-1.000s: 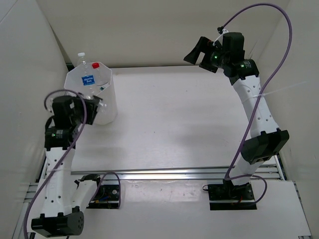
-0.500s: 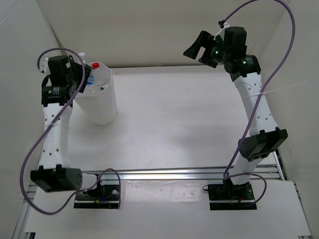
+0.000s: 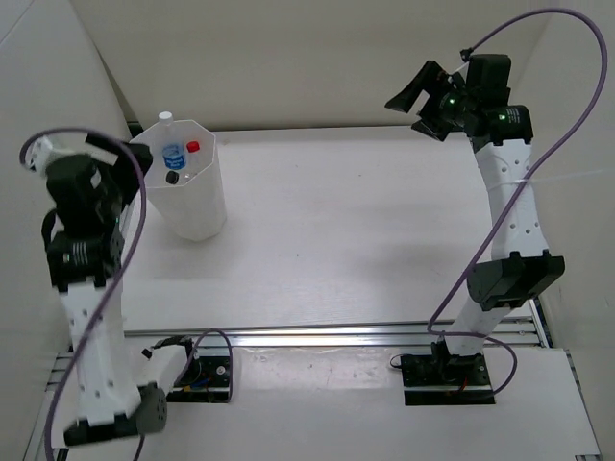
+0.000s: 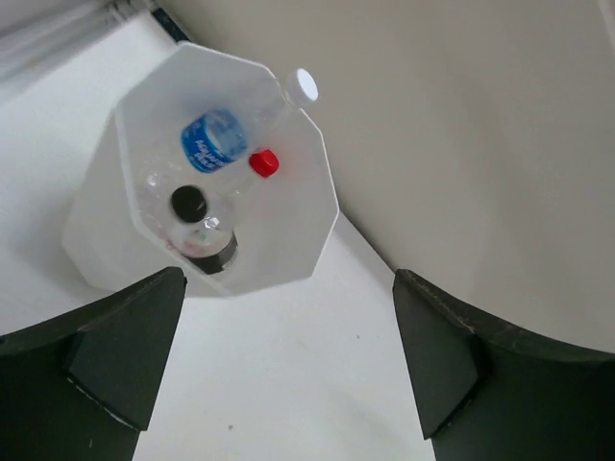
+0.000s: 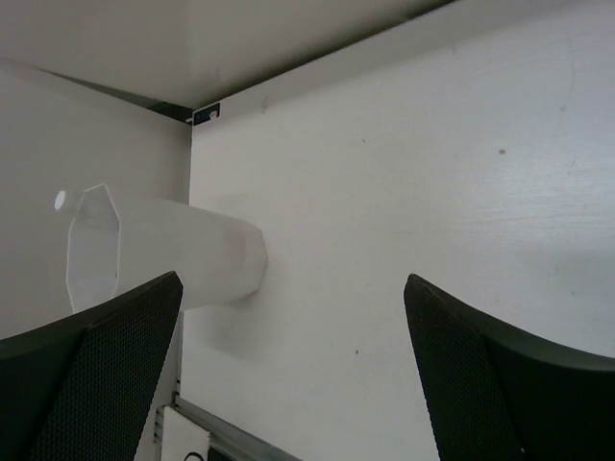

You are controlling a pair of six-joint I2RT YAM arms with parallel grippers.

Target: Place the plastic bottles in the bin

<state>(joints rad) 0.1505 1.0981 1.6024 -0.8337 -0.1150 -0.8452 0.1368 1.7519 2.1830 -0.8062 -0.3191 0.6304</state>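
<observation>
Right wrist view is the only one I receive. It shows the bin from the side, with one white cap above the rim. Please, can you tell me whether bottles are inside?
Observer: Yes. The left wrist view looks down into the bin, and a blue-labelled bottle is inside it.
Operator: Is there more than this one?
Observer: A red cap and a black cap also show inside the rim, close to the blue label.
Operator: Does the left tool hold something?
Observer: No. The left tool is open, with nothing between its fingers.
</observation>
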